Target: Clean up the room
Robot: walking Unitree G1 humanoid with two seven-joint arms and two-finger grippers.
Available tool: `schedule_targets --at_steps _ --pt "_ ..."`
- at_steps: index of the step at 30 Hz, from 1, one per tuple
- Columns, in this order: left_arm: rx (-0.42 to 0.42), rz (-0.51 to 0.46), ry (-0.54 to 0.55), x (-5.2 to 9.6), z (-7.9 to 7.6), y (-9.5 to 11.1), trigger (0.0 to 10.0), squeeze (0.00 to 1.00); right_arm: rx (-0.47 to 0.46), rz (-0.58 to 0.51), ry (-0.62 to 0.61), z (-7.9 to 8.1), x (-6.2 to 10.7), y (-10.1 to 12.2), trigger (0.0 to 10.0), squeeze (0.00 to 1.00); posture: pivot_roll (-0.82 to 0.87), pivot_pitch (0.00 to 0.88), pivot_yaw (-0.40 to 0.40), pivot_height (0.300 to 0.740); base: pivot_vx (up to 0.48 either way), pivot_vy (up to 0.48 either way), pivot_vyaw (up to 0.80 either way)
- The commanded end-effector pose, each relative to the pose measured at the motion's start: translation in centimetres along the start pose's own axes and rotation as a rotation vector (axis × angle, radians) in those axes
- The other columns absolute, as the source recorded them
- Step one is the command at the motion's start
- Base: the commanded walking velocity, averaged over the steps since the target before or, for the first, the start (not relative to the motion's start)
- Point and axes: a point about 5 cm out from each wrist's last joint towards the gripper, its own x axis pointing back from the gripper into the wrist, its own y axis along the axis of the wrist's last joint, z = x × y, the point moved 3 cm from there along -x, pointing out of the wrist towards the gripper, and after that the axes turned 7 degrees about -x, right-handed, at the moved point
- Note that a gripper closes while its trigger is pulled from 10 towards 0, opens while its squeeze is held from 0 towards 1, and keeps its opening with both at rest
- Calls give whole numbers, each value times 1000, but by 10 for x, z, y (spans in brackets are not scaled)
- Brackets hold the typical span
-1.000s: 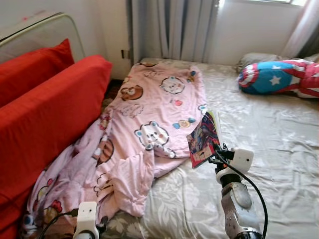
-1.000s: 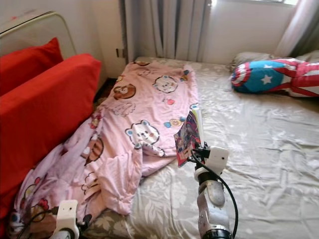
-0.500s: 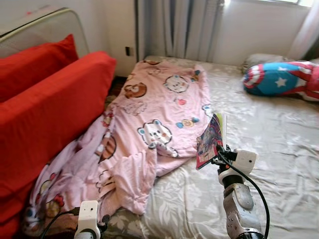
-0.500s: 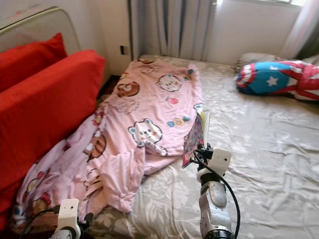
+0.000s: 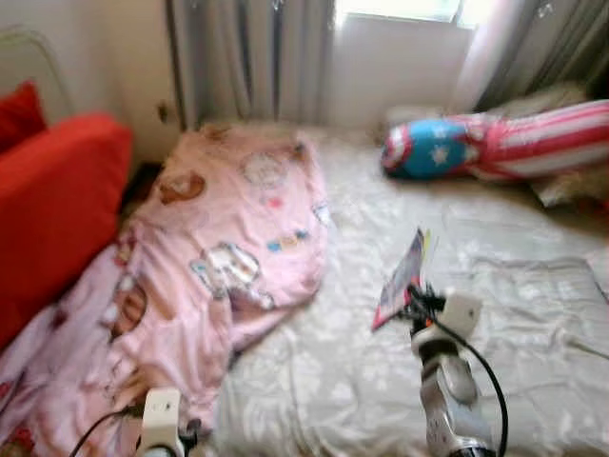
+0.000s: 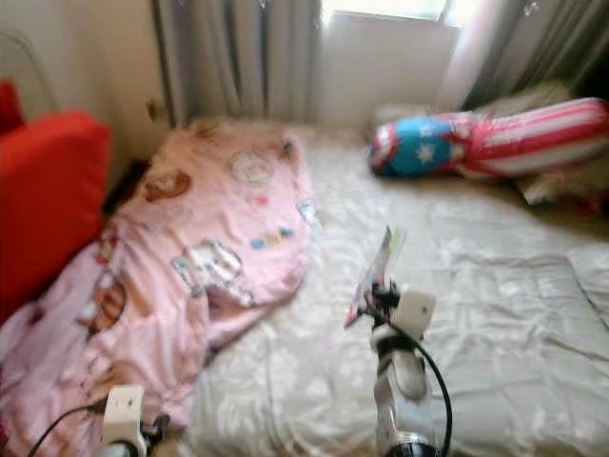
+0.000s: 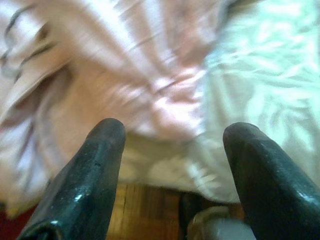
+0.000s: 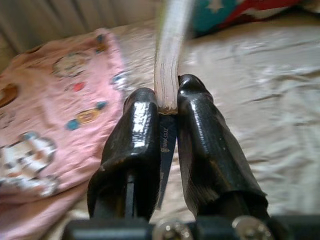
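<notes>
Bare bedsheet (image 5: pixel 533 314) open at right, pink blanket (image 5: pixel 209 257) heaped left, pillow (image 5: pixel 495 148) beyond

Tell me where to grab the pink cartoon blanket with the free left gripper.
Take the bunched fold of the pink blanket hanging near the bed's edge, coming from above with the open left gripper that hovers there. The crumpled fabric stands up there, while farther up it lies flat on the sheet.

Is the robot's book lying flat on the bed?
No, the right gripper holds the book upright above the bed sheet.

No legible text; tiny print on book (image 8: pixel 166 137) spine too blurred to read.
</notes>
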Motion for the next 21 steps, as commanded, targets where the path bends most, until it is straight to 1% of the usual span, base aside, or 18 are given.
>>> schedule_targets --at_steps 1,21 --pt "-4 24 -20 2 -8 -7 10000 0 12 -49 6 -2 -3 13 10000 0 42 0 -41 729 0 -401 0" --pt "-2 31 -17 2 -7 -8 10000 0 24 -42 20 1 -4 11 10000 0 40 0 -39 729 0 -400 0"
